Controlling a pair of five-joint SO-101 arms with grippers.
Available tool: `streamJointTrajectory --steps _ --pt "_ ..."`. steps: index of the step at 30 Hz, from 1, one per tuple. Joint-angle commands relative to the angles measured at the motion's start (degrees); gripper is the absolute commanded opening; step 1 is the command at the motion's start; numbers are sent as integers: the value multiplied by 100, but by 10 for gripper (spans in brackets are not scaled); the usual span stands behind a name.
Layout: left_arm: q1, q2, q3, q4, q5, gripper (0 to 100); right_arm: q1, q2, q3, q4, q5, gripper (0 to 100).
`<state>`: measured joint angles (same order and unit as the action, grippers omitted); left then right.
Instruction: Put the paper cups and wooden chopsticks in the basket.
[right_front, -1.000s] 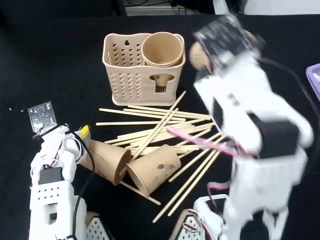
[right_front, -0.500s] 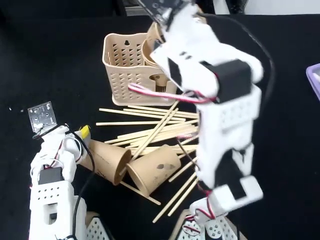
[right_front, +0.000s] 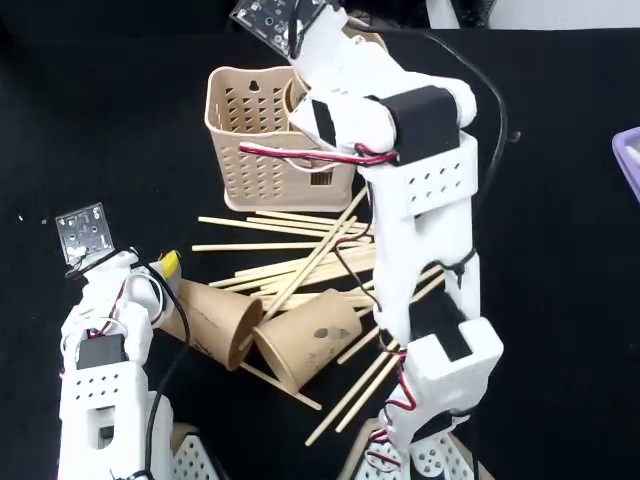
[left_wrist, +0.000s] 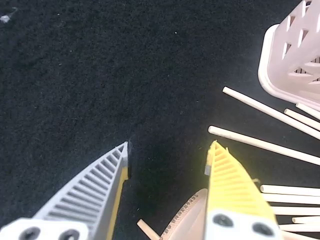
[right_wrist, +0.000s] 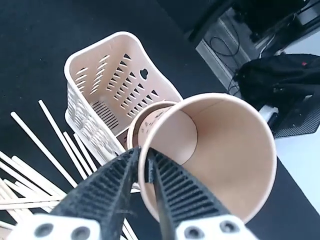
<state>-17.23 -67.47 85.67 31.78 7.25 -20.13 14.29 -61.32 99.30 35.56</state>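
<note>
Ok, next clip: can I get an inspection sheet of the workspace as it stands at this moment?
Surface: black cloth table.
Job's things: basket upright with a nested cup inside; held cup above the basket; two lying cups among scattered wooden chopsticks.
Clutter: purple container edge at the table's side.
Grippers: right gripper shut on the held cup's rim; left gripper open, low over the cloth beside a lying cup.
Cables: black cable loops off the right arm; red and white wires hang in front of the basket.
Surroundings: black bag beyond the table.
</note>
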Motion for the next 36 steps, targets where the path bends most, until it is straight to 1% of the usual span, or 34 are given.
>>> streamJointTrajectory --steps 1,5,8,13,14,16,19,21,23,28,31,36 --pt "-57 -88 -40 -105 -9 252 -53 -40 -207 158 123 11" --pt "-57 -88 -40 -105 -9 252 -70 -40 330 158 132 11" --pt "-57 -88 -40 -105 -9 252 -70 -66 637 114 299 11" --pt "-57 -88 -40 -105 -9 252 -70 -75 259 132 281 15" --pt "-57 -88 -40 -105 -9 252 -70 -84 171 141 193 28" --pt "-57 -88 -40 -105 -9 252 -62 -84 -13 141 -167 100" --pt "-57 -88 -40 -105 -9 252 -70 -84 -391 141 -686 241" --pt "-57 -88 -40 -105 -9 252 -79 -84 -646 141 -914 294" --pt "-57 -88 -40 -105 -9 252 -105 -84 -884 149 -1046 290" --pt "-57 -88 -40 -105 -9 252 -132 -259 -1138 193 -1345 222" --pt "-57 -88 -40 -105 -9 252 -176 -708 -716 193 -1574 184" --pt "-57 -88 -31 -105 -9 252 -624 -1736 549 193 -1600 180"
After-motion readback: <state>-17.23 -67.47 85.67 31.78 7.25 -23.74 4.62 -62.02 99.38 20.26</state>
